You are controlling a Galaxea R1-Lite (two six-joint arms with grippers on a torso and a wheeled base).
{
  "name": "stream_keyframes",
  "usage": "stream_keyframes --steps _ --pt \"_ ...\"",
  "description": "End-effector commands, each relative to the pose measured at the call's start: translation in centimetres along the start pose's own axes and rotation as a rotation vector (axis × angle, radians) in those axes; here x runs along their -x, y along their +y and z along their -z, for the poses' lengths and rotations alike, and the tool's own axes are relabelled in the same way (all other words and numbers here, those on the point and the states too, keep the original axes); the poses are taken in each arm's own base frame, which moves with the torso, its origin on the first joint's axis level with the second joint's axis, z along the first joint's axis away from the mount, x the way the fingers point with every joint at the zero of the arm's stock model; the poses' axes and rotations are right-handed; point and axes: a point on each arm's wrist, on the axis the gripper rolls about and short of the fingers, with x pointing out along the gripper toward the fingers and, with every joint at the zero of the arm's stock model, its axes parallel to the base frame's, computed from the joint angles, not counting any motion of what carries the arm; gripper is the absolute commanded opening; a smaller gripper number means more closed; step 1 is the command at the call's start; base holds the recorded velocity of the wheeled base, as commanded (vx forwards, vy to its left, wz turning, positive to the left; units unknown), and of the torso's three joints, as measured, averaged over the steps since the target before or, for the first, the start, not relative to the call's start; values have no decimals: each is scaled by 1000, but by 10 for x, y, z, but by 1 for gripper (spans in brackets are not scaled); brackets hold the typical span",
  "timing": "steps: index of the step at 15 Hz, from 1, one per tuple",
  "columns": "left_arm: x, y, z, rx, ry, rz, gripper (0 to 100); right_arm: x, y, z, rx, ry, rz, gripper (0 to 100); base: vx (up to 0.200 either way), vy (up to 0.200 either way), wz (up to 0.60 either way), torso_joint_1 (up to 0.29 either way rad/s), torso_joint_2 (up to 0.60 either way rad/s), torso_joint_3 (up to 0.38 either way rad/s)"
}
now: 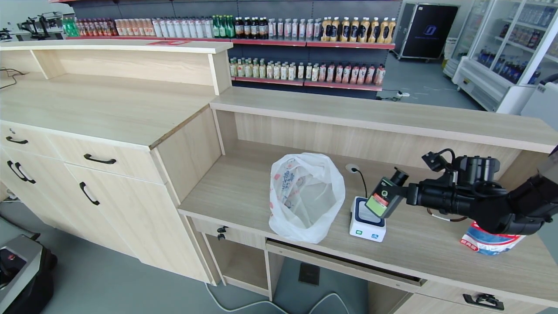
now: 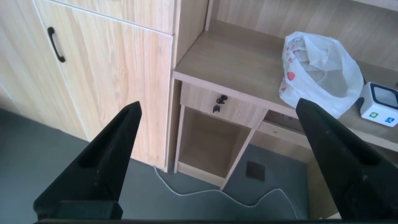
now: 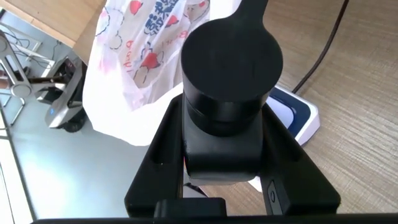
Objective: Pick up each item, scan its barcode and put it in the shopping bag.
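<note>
Right gripper (image 1: 403, 194) first: its fingers (image 3: 158, 168) are clamped on a small dark bottle (image 1: 383, 198) with a black cap and a green and red label, one on either side of the body. The bottle is held tilted in the air, right over the blue window of the barcode scanner (image 1: 367, 224), close but not touching as far as I can see. I can't tell whether the barcode side actually faces the window, since the label I can see points up and away from it.

So I'd say we're in the scan step for this item. The white scanner box sits on the wooden counter (image 1: 418, 257) with its cable (image 1: 362, 181) running back to a round hole in the countertop. The plastic shopping bag (image 1: 287, 183) stands just beside it, on the robot's left, slumped but with its mouth open.

The next move looks simple enough: carry the bottle sideways over that opening, get it well inside the rim, then let go. The bag is floppy, so a drop near the edge could fold it shut or tip it.

There's also a blue, white and red packet (image 1: 488, 242) lying on the counter under the right arm, probably next in line.

The left gripper (image 2: 217, 104) is held up in front of the counter, over the floor, with its fingers (image 2: 99, 162) spread wide and nothing in them.
</note>
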Motion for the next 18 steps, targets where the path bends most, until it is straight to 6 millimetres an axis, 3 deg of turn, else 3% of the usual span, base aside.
stream_keyframes --steps 1,11,13,15,18 --pt "0 0 0 0 -1 0 100 -2 -1 0 -1 1 0 0 0 0 0 0 0 0" --pt "0 0 0 0 -1 0 100 -12 0 -6 -18 -21 -19 0 0 0 0 0 0 0" --pt "0 0 0 0 -1 0 100 3 12 -28 27 -78 -19 0 0 0 0 0 0 0" --pt "0 0 0 0 -1 0 100 34 19 -55 226 -161 116 0 0 0 0 0 0 0" --pt "0 0 0 0 -1 0 100 85 18 -57 575 -142 378 0 0 0 0 0 0 0"
